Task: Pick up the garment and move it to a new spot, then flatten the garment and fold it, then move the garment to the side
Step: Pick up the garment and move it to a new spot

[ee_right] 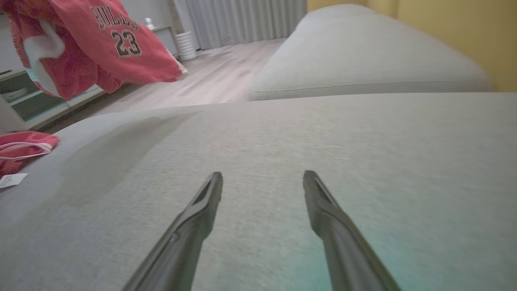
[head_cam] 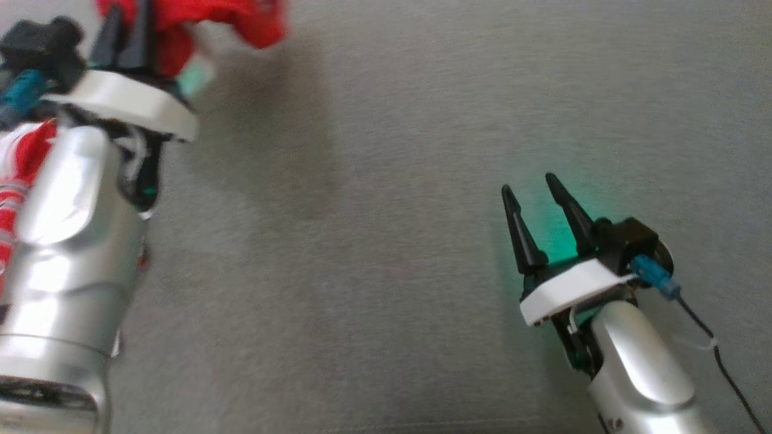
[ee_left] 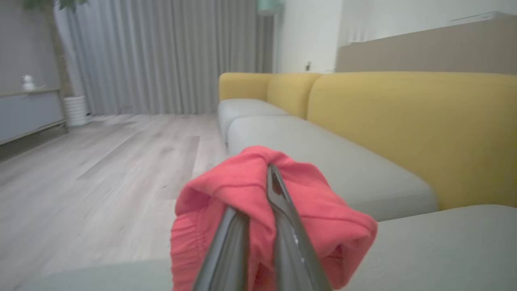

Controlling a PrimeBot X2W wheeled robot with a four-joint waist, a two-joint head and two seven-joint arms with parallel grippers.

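Observation:
The garment is a red jersey with a dark number on it. It hangs bunched from my left gripper at the top left, lifted off the grey cushion. In the left wrist view the red cloth wraps over the gripper, whose fingers are shut on a fold. In the right wrist view the jersey dangles at the upper left. My right gripper stands open over the cushion at the lower right, its fingers spread with nothing between them.
More red and white cloth with a white tag lies on the cushion's left edge, also under my left forearm. Yellow sofa backs rise behind the grey seats. Wooden floor lies beyond the cushion edge.

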